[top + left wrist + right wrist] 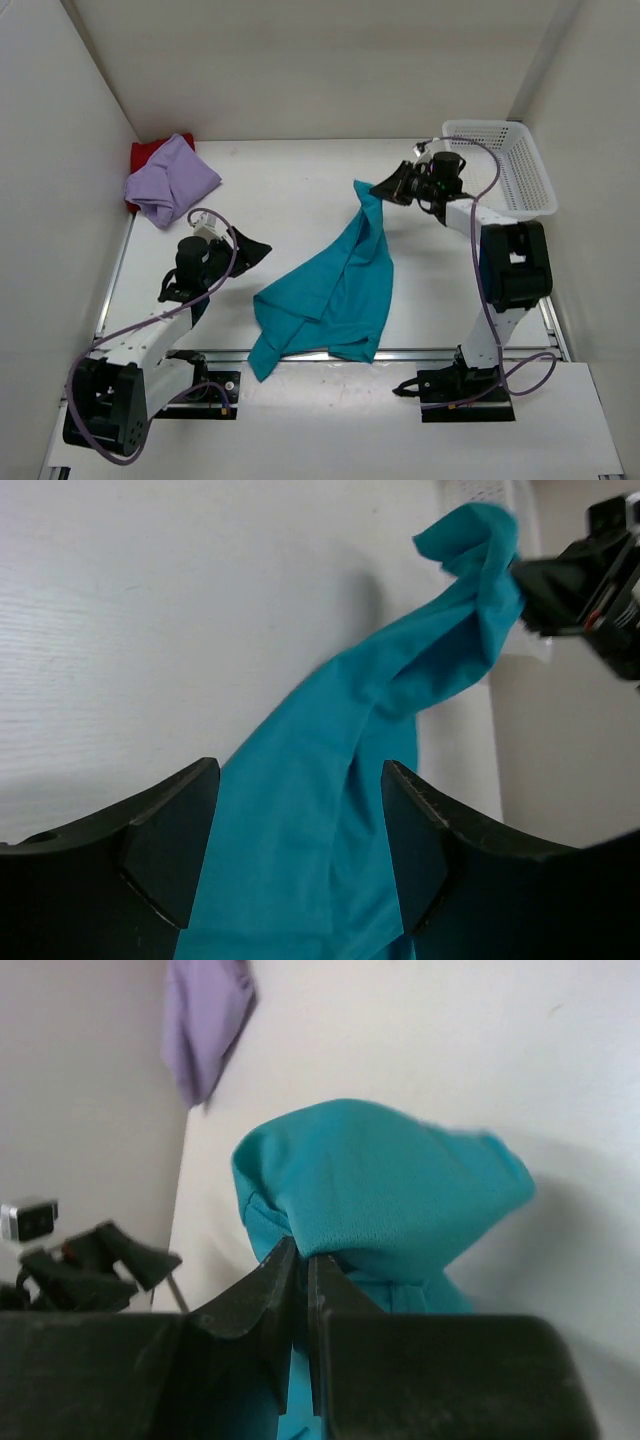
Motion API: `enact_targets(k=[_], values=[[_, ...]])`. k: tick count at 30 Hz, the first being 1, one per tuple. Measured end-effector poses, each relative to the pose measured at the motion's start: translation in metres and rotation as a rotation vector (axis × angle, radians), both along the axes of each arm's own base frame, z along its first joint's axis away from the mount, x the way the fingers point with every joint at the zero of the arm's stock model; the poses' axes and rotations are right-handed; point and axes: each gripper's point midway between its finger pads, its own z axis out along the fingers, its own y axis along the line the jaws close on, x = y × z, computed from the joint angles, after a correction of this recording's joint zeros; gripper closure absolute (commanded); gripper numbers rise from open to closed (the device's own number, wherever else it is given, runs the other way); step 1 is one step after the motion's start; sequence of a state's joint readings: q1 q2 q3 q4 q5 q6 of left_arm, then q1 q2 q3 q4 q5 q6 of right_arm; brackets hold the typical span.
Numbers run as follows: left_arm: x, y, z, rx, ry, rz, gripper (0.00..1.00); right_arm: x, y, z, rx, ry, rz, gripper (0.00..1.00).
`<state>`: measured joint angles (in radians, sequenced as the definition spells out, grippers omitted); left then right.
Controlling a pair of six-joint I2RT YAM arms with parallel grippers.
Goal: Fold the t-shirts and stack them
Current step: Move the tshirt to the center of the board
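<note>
A teal-blue t-shirt [335, 285] drapes from the table up to my right gripper [385, 188], which is shut on its upper corner [380, 1180] and holds it lifted. The shirt's lower part lies crumpled near the front edge. My left gripper [262, 247] is open, left of the shirt and apart from it; in the left wrist view the teal fabric [330, 820] shows between the wide fingers [175, 830]. A lavender t-shirt [168, 180] lies folded at the back left on top of a dark red t-shirt [148, 153].
A white lattice basket [503, 160] stands at the back right, just behind the right arm. White walls close in the table on the left, back and right. A metal rail [400, 352] runs along the front edge.
</note>
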<state>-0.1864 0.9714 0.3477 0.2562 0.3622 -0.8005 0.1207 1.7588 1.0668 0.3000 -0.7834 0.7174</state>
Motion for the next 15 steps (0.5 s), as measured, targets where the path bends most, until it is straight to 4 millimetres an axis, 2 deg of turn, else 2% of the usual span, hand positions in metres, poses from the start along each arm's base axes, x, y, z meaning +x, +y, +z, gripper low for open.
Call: enact_targets(k=[2,4,5,7,8,9,10,12,13,14,15], values=[[0.002,-0.002,-0.01,0.044,0.033,-0.002,0.24,0.03,-0.007,-0.001,-0.026,0.02,-0.04,1.0],[-0.003,-0.015,-0.012,0.11,0.029,-0.045,0.2,0.061,-0.015,0.016,-0.07,-0.019,-0.094,1.0],[-0.007,-0.026,-0.011,0.152,0.015,-0.081,0.17,0.076,-0.018,0.032,-0.093,-0.063,-0.12,0.95],[-0.015,-0.046,-0.007,0.232,-0.029,-0.141,0.16,0.095,-0.022,0.062,-0.12,-0.132,-0.152,0.8],[-0.022,-0.057,-0.006,0.26,-0.05,-0.183,0.16,0.103,-0.024,0.079,-0.132,-0.178,-0.166,0.64],[-0.028,-0.064,-0.007,0.283,-0.061,-0.217,0.16,0.107,-0.025,0.088,-0.138,-0.199,-0.178,0.58],[-0.032,-0.068,-0.012,0.306,-0.059,-0.238,0.17,0.11,-0.027,0.095,-0.153,-0.22,-0.186,0.57],[-0.041,-0.073,-0.027,0.362,-0.039,-0.27,0.21,0.112,-0.031,0.096,-0.189,-0.229,-0.202,0.54],[-0.044,-0.075,-0.033,0.384,-0.028,-0.28,0.22,0.112,-0.034,0.09,-0.205,-0.223,-0.211,0.57],[-0.048,-0.078,-0.04,0.405,-0.019,-0.294,0.23,0.108,-0.037,0.078,-0.227,-0.205,-0.221,0.59],[-0.051,-0.08,-0.047,0.423,-0.007,-0.308,0.22,0.098,-0.04,0.059,-0.248,-0.17,-0.228,0.66]])
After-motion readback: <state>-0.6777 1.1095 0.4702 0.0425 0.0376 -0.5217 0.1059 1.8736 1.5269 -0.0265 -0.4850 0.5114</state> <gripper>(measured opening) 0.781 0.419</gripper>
